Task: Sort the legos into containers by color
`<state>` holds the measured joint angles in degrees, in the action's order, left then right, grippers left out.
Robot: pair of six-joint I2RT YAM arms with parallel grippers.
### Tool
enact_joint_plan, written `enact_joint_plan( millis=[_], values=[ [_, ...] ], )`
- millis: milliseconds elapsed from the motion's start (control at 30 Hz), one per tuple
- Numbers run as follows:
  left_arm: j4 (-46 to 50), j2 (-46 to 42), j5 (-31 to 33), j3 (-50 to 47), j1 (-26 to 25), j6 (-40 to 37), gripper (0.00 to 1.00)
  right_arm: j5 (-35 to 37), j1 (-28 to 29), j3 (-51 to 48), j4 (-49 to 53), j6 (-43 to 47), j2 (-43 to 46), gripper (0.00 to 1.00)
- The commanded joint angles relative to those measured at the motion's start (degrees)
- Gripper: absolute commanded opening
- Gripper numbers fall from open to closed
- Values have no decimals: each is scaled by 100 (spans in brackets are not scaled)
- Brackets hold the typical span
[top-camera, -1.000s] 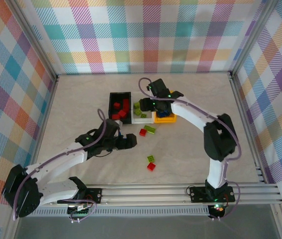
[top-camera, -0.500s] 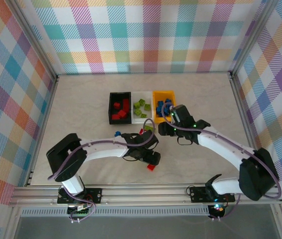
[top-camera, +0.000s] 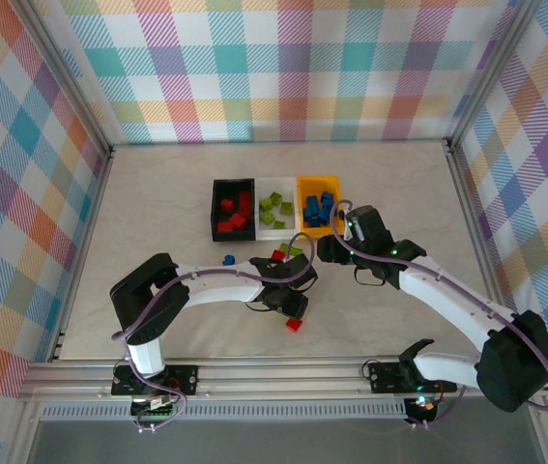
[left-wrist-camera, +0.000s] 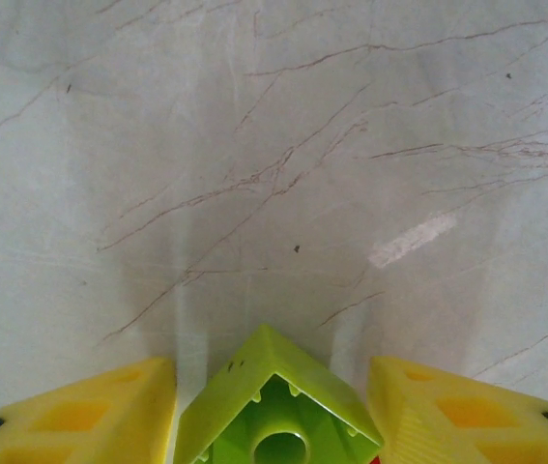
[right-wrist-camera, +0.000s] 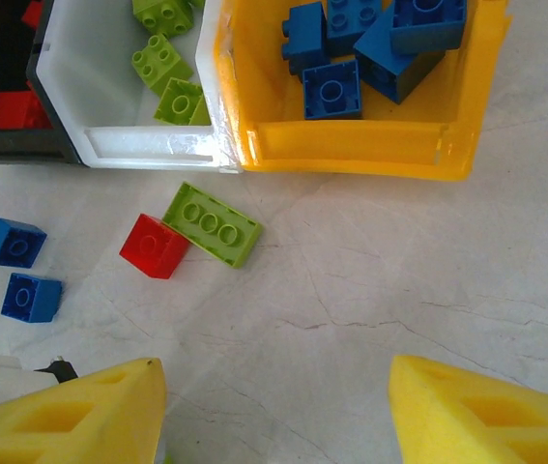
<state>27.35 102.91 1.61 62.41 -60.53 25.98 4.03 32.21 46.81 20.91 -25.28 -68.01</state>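
My left gripper [left-wrist-camera: 272, 365] is low over the table with its yellow fingers [left-wrist-camera: 90, 416] closed against both sides of a lime green lego [left-wrist-camera: 254, 387], whose hollow underside faces the camera. From above, the left gripper [top-camera: 295, 307] sits just above a loose red lego [top-camera: 294, 325]. My right gripper [right-wrist-camera: 278, 425] is open with nothing in it and hangs over bare table in front of the orange-yellow container [right-wrist-camera: 351, 159]. Blue legos [right-wrist-camera: 331, 92] lie in that container. The white container [right-wrist-camera: 138, 150] holds green ones, the black container [top-camera: 217, 208] red ones.
Loose on the table before the bins lie a red lego [right-wrist-camera: 155, 246] touching a long green lego [right-wrist-camera: 212, 223], and two blue legos [right-wrist-camera: 13, 242] further left. Metal rails edge the table on the left, right and near sides. Checked cloth walls close it in.
My left arm swept right to the green lego near the front and its jaws closed on it. My right gripper drew back from over the bins to the table in front of them.
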Motion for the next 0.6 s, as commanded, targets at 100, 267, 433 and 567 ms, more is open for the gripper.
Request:
enact_joint_plan(
  millis=[100, 267, 433, 567],
  values=[
    [224, -107, 197, 104, -84, 3, 47, 22, -57, -87, -121, -100, 100, 63],
    [326, -535, 313, 148, 212, -72, 47, 11, -65, -136, -131, -126, 144, 63],
    [399, -989, 391, 531, 932, -273, 47, -49, -62, -239, -179, -195, 156, 63],
    [344, -770, 330, 1241, 1630, -383, 47, -112, -65, -327, -218, -258, 163, 63]
  ],
)
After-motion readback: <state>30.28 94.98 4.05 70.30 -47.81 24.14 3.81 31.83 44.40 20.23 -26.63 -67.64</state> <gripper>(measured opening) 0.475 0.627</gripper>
